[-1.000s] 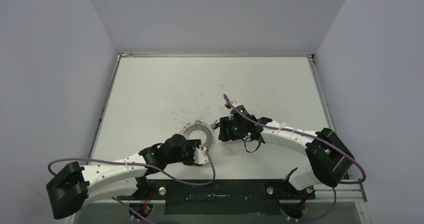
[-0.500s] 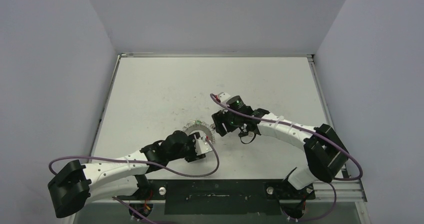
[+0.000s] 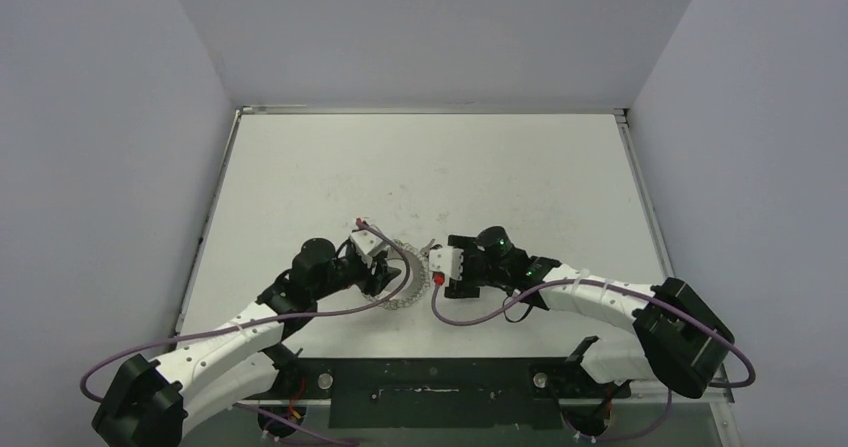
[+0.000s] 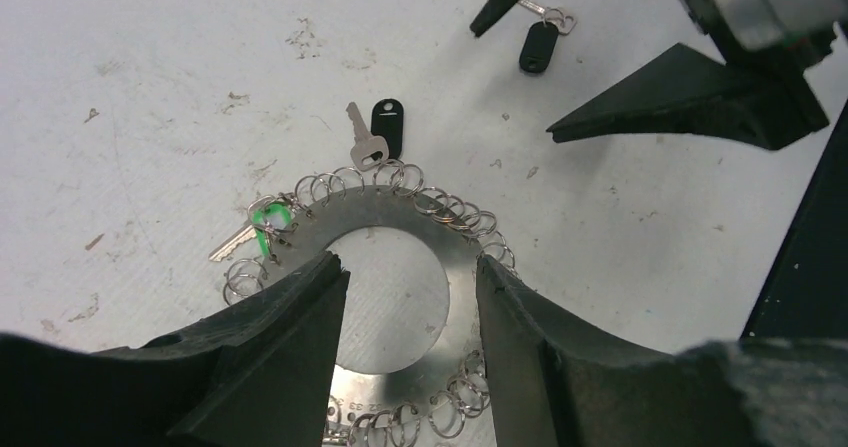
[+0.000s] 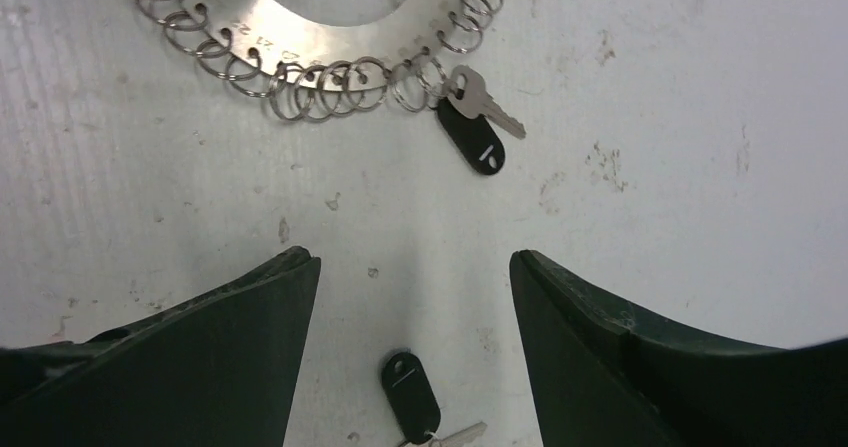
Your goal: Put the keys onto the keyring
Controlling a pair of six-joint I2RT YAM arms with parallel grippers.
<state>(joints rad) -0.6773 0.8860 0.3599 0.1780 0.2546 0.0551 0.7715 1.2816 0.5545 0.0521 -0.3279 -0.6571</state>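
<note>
Fingers of the left pincer stand half apart, clamping nothing. They lie over the keyring, which rests flat on the desk in its near half, between the two arms. Contact between them and the ring cannot be confirmed. Green tag sits on the ring's far rim, with a small silver key beside it. First key, black head and silver blade, lies against the scalloped loops on the side facing the right arm; whether it is threaded cannot be told. Second key lies loose on the desk, apart from the ring, inside the gap of the right pincer. Right pincer stands wide, holding nothing.
</note>
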